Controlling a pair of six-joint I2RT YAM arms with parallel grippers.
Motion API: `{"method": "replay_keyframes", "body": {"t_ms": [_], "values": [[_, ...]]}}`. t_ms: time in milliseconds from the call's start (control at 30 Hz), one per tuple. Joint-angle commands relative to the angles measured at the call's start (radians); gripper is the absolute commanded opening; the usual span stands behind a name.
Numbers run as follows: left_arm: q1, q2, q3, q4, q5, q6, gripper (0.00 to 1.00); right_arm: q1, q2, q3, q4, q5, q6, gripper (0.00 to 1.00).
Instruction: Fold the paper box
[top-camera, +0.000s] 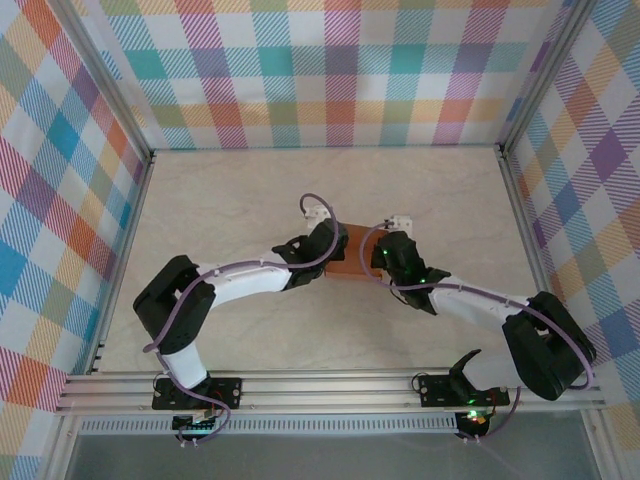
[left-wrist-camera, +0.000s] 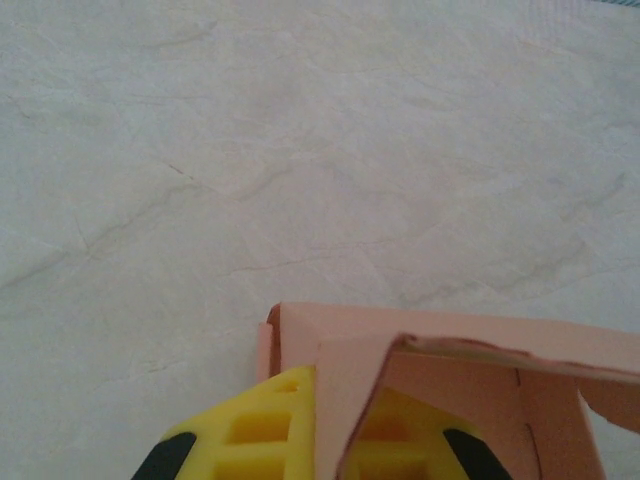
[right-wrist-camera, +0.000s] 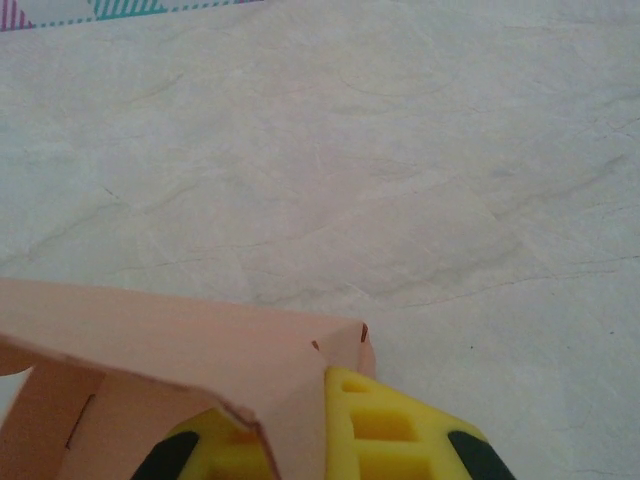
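The left fingers (left-wrist-camera: 255, 435) are closed on one end wall of the paper box (left-wrist-camera: 450, 350). The right fingers (right-wrist-camera: 385, 430) pinch the opposite end. The salmon box, apparently only partly folded, is at the middle of the bench (top-camera: 250, 190), between both arms.

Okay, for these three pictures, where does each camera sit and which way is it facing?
Top external: above and behind the arm bases, looking down on the table; both arms show, with the left end effector and right end effector meeting at the paper box.
Left wrist: on the left wrist, looking forward across the table; its yellow fingers pinch a box panel.
Right wrist: on the right wrist, likewise; its yellow fingers pinch the opposite side.
Shared: both wrist views show the box.
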Motion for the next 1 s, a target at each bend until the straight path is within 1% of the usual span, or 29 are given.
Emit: {"method": "replay_keyframes", "body": {"t_ms": [0,167,333,600,700,967], "values": [[-0.021,-0.013,-0.059,0.012,-0.037,-0.015,0.0,0.006,-0.019,-0.04,0.091,-0.004,-0.012,0.0],[-0.053,-0.007,-0.102,0.046,-0.102,-0.028,0.0,0.009,-0.027,-0.08,0.143,0.0,-0.031,0.0],[-0.083,-0.015,-0.145,0.104,-0.159,-0.027,0.0,0.013,-0.036,-0.11,0.155,-0.002,-0.047,0.0],[-0.102,-0.009,-0.235,0.252,-0.192,-0.015,0.0,0.019,-0.043,-0.176,0.215,0.007,-0.041,0.0],[-0.109,0.011,-0.253,0.302,-0.206,0.015,0.0,0.025,-0.045,-0.203,0.254,0.011,-0.046,0.0],[-0.115,0.073,-0.311,0.465,-0.198,0.084,0.0,0.048,-0.009,-0.258,0.34,0.042,-0.05,0.0]]}}
